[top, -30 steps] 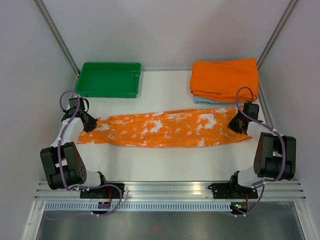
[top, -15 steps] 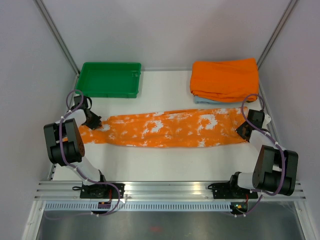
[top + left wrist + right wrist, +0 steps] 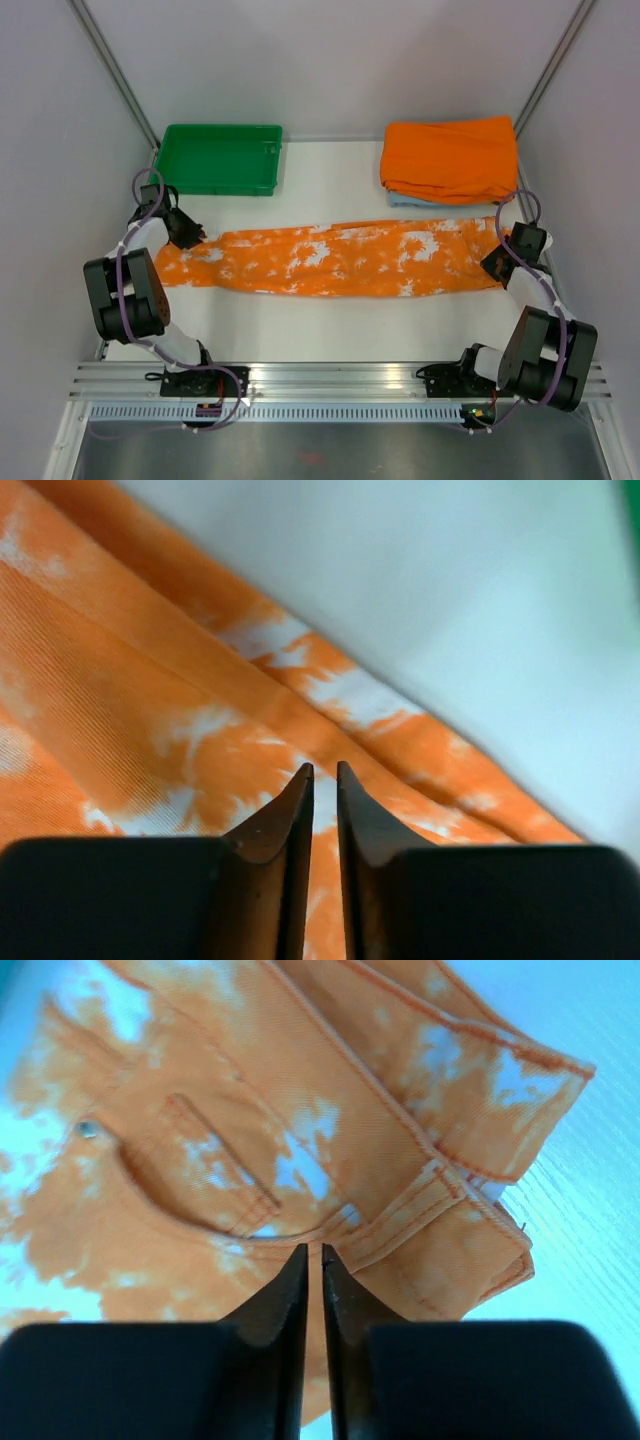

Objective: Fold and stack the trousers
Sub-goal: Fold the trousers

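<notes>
While the trousers [image 3: 340, 258] are lying stretched left-to-right, the left gripper [image 3: 320, 770] is over their left end and the right gripper [image 3: 310, 1248] over the waistband [image 3: 440, 1185], jaws nearly together.

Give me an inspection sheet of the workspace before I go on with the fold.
Surface: white table, no spills seen.
Job's things: trousers laid flat lengthwise, folded one leg over the other, waistband at the right end.
Clutter: green tray far left, looks empty; folded orange cloth on a light blue cloth, far right.
Grippers: left gripper over the leg end, right gripper over the waistband; fingers nearly closed, no cloth seen between them.
Cables: purple cables looped along both arms.
Surroundings: white walls; metal rail at the near edge.
</notes>
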`<state>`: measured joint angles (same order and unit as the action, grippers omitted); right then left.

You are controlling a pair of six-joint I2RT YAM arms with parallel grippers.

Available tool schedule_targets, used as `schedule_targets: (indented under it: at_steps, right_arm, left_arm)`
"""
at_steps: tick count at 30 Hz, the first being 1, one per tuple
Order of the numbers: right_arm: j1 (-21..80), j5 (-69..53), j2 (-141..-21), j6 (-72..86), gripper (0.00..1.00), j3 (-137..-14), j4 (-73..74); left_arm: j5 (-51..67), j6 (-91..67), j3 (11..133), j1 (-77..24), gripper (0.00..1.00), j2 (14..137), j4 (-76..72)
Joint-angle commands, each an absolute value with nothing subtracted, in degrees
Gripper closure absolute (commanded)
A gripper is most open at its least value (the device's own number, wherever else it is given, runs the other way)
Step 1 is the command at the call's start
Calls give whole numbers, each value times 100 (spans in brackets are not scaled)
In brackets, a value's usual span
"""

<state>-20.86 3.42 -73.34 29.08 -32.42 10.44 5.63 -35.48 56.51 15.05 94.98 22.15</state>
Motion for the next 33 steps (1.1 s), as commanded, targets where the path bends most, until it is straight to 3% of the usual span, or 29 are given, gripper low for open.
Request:
schedule_targets:
  at_steps: [1, 2, 3, 4, 7, 8, 11, 15, 21, 28, 31, 33]
  right_arm:
    - [-2136, -316, -6664, 2479, 83, -3612, 1213]
    - [-2136, -360, -6566, 2444, 77, -3804, 1256]
    - [-2136, -482, -6513, 2400, 69, -3927, 1361]
    - [-2136, -553, -6460, 2356, 51, -4051, 1415]
    - [-2144, -624, -6495, 2119, 23, -4709, 1731]
    - [-2145, -607, -6513, 2092, 21, -4798, 1801]
    - [-2179, -300, -6627, 2153, 6, -5000, 1863]
    - [-2224, -675, -6732, 2477, 2, -4992, 1697]
    - [-2215, -1529, -6662, 2926, 2, -4457, 1213]
    - [-2083, -1512, -6934, 2760, 2, -4649, 1521]
    - [-2057, -1529, -6987, 2847, 2, -4667, 1406]
    - [-2057, -1538, -7013, 2865, 2, -4676, 1389]
  left_arm:
    - [1273, -3068, 6020, 1529, 70, 8597, 1890]
    - [1535, -3050, 6029, 1529, 65, 8274, 1881]
    - [1634, -3032, 6021, 1529, 53, 8123, 1916]
    - [1757, -2945, 6021, 1529, 49, 7991, 1968]
    - [1470, -2787, 6073, 1529, 27, 7595, 2477]
    - [1337, -2812, 6082, 1547, 18, 7550, 2661]
    - [1046, -3382, 5777, 1669, 17, 7366, 3172]
    - [1046, -3998, 4958, 2363, 14, 6761, 2962]
    - [695, -4412, 4667, 3690, 13, 6864, 2883]
    - [-272, -4035, 4685, 3955, 15, 7171, 1821]
    - [-396, -3745, 4658, 3973, 4, 7514, 1425]
    - [-386, -3499, 4632, 3973, 4, 7778, 1292]
